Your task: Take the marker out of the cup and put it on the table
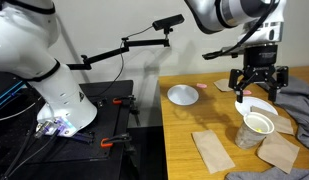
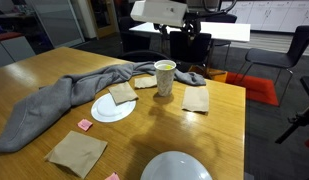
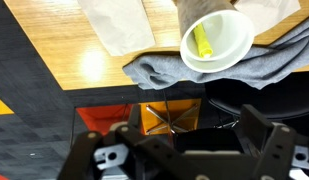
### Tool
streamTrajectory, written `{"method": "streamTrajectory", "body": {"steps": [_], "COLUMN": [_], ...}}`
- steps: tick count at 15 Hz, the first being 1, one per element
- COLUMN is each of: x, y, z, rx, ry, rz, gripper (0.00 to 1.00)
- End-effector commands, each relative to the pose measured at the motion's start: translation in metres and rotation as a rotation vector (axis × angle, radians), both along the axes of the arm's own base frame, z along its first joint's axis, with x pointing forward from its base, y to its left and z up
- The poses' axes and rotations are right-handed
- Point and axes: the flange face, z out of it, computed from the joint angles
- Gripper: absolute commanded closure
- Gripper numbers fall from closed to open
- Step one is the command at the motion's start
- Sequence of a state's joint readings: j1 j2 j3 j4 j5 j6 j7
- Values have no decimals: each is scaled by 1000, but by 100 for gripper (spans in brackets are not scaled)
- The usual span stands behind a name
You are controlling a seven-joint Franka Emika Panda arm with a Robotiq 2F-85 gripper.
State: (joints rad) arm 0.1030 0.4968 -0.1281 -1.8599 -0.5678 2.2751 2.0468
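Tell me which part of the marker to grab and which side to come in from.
Grip the marker by its upper end, coming straight down through the open mouth of the cup. It leans against the inside wall, so the cup blocks every sideways approach. The gripper hangs open above; probably set the fingers across the thin shaft.
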Motion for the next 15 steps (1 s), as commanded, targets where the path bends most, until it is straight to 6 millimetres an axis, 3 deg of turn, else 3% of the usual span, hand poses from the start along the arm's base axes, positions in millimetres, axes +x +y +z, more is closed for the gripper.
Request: {"method": "streamTrajectory", "body": {"steps": [1, 6, 7, 11, 15], "x": [3, 2, 1, 0, 1], "y": [3, 4, 4, 3, 3], "z": [-5, -13, -15, -20, -27], "rx": [21, 14, 13, 6, 0], "ry": [8, 29, 32, 43, 44], "rz": [24, 46, 48, 47, 56], "gripper": [0, 0, 2, 25, 24]}}
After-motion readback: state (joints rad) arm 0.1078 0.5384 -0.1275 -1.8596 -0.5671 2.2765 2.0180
